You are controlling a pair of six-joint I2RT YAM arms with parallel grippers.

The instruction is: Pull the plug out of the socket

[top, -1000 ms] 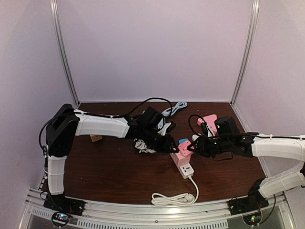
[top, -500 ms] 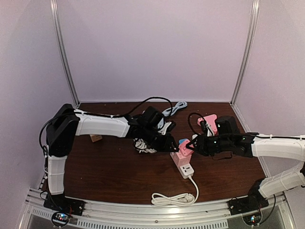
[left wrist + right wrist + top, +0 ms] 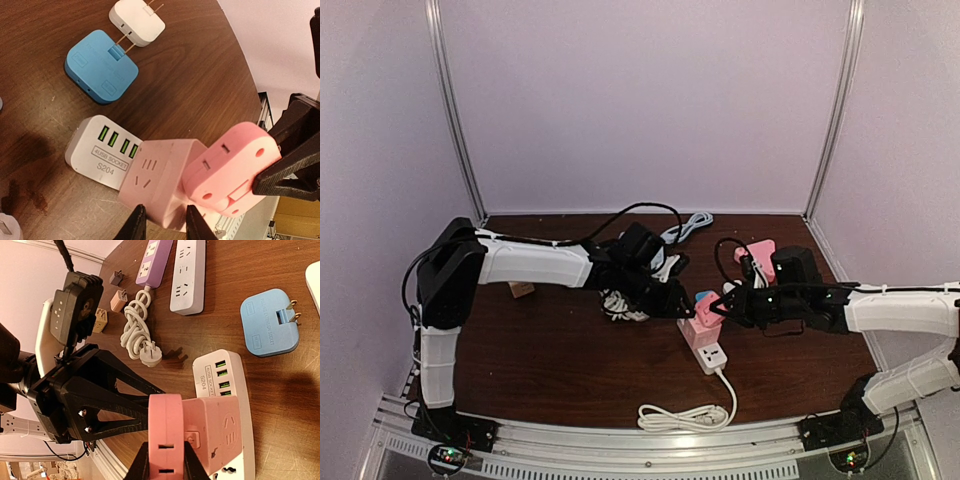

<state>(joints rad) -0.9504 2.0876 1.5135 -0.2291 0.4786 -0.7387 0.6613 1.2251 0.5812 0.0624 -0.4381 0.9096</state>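
- Pink plug [image 3: 230,170] (flat, rounded slab) is seated against one side of the pink socket block [image 3: 160,185], mid-table btwn the two arms. No gap shows at the joint.
- Block stands on a white power strip [image 3: 97,150] w/ USB ports, which lies flat on the table [image 3: 200,75].
- Right pincer [image 3: 165,466] is narrow, clamped on the plug w/ a finger each side. Left pincer [image 3: 165,227] is also narrow, gripping the block.
- Key relation: plug sits on the block's side facing the right arm, already btwn that pincer's fingers, so the right arm is the nearer one. Prongs prob. run into the block face (exact axis hidden). Pull should go square off that face, away from the left pincer, which braces.
- Vs a sec ago: right fingers stood apart around the plug and are now closed on it. Plug, block & strip haven't shifted.
- Blue adapter [image 3: 101,72] & white adapter [image 3: 136,20] lie loose beyond the strip.
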